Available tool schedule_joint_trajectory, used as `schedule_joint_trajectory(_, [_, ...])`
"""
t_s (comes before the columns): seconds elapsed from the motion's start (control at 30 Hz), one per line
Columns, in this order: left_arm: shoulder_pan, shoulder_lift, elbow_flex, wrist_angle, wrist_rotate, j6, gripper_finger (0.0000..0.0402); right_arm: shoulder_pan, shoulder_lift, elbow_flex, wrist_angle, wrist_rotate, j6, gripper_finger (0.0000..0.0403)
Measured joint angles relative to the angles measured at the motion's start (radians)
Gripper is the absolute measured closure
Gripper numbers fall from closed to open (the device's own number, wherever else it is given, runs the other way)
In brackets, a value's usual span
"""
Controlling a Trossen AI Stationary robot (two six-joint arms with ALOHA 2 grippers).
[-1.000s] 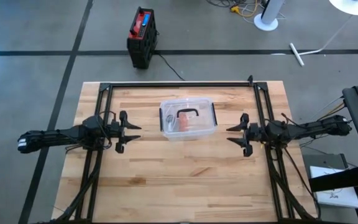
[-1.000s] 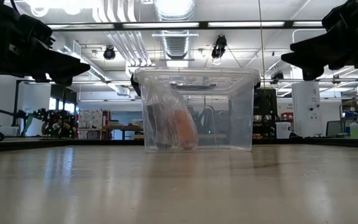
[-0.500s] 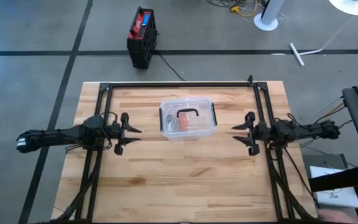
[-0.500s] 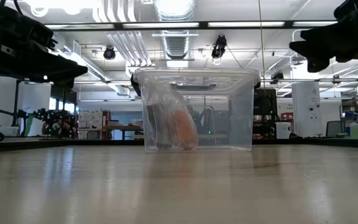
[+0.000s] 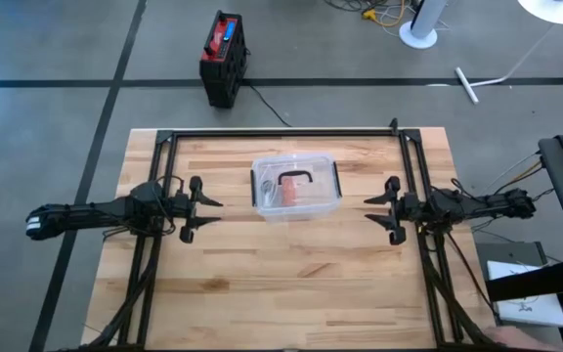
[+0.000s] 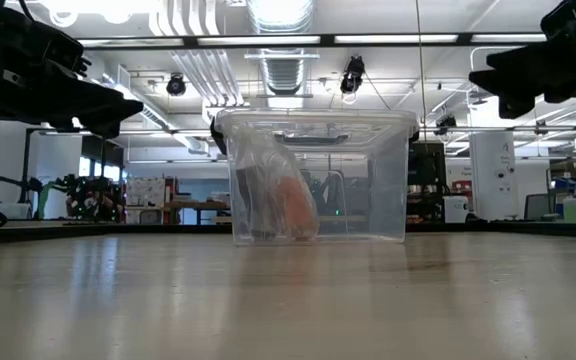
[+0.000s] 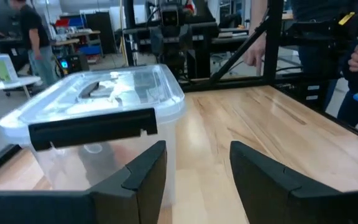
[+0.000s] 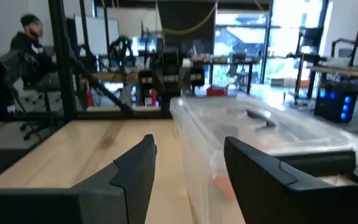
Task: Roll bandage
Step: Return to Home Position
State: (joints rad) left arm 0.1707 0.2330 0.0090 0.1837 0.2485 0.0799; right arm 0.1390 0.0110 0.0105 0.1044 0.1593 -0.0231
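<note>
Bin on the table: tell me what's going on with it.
Nothing is being handled right now. The bin sits shut on the table with a bag inside. The left hand and the right hand hang open and empty on either side of it, raised off the table and touching nothing.

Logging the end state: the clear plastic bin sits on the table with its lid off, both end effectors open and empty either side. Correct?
No: the transparent lid is on the clear plastic bin, as the left wrist view shows. The left end effector and right end effector are open and empty either side.
</note>
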Motion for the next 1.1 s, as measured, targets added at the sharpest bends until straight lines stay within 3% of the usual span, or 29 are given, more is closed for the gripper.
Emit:
schedule_joint_trajectory(0.57, [0.000, 0.046, 0.000, 0.000, -0.002, -0.013, 0.0212, 0.000, 0.072, 0.001, -0.008, -0.001, 0.089, 0.0217])
schedule_joint_trajectory(1.1, [0.000, 0.139, 0.009, -0.004, -0.003, -0.001, 0.0244, 0.000, 0.070, 0.001, -0.003, -0.002, 0.091, 0.0217])
